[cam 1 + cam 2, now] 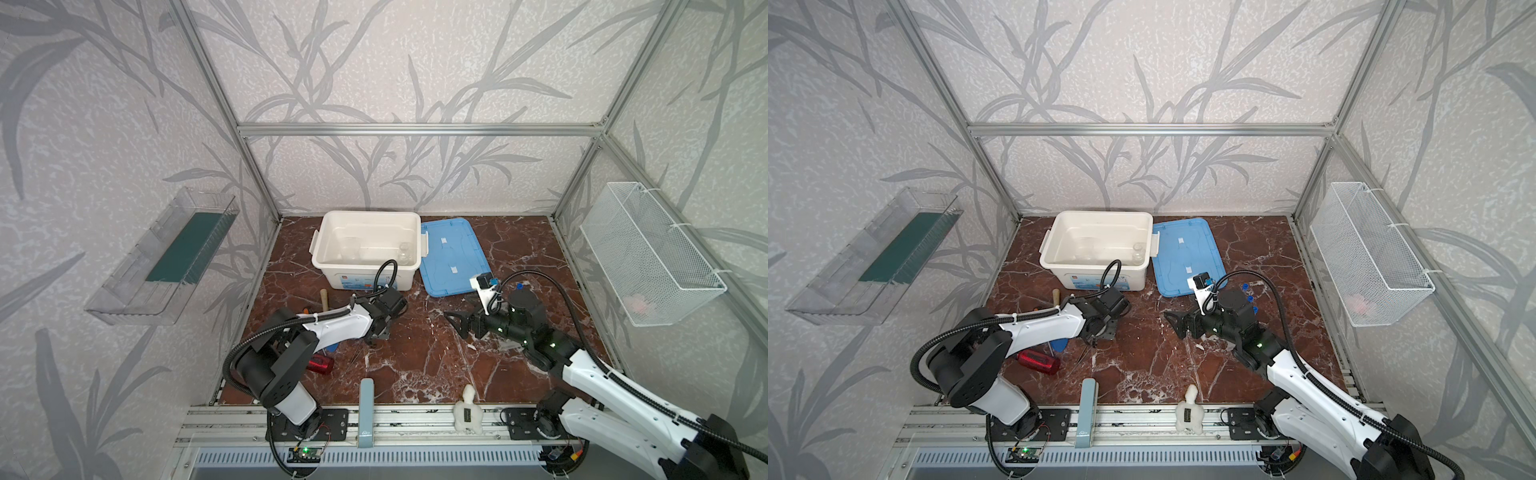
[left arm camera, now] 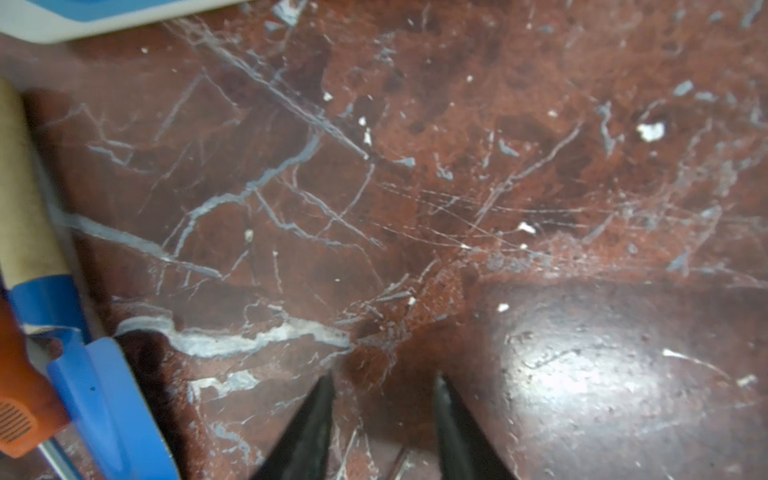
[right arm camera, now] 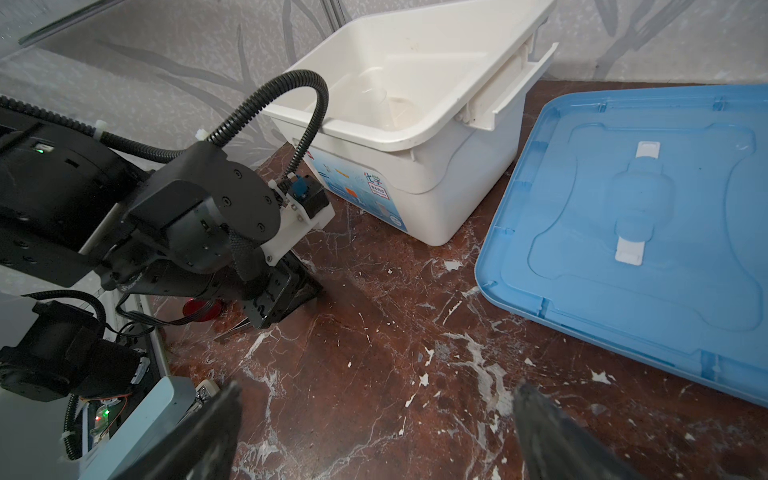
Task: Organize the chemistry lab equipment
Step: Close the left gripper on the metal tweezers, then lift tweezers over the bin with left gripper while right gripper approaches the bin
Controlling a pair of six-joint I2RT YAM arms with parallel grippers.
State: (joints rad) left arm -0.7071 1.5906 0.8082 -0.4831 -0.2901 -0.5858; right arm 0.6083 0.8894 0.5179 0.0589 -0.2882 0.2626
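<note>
A robot test booth: aluminium frame (image 1: 415,129), leaf-patterned panels (image 1: 374,62), marble-look tabletop (image 1: 415,361), left arm (image 1: 336,328) and right arm (image 1: 598,376) on a rail (image 1: 415,415).

white bin (image 1: 357,276) x1 | blue lid (image 1: 451,257) x1 | clear cups (image 1: 349,248) x2 | blue-cap tubes (image 1: 1246,286) x3 vis | trowel (image 2: 104,399) x1 | red-hdl tool (image 1: 321,364) x1

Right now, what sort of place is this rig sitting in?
Probably a staged robot test cell, not a working lab: aluminium frame with leaf-print wall panels, marble-look tabletop, and an open white bin with its blue lid lying beside it.
</note>
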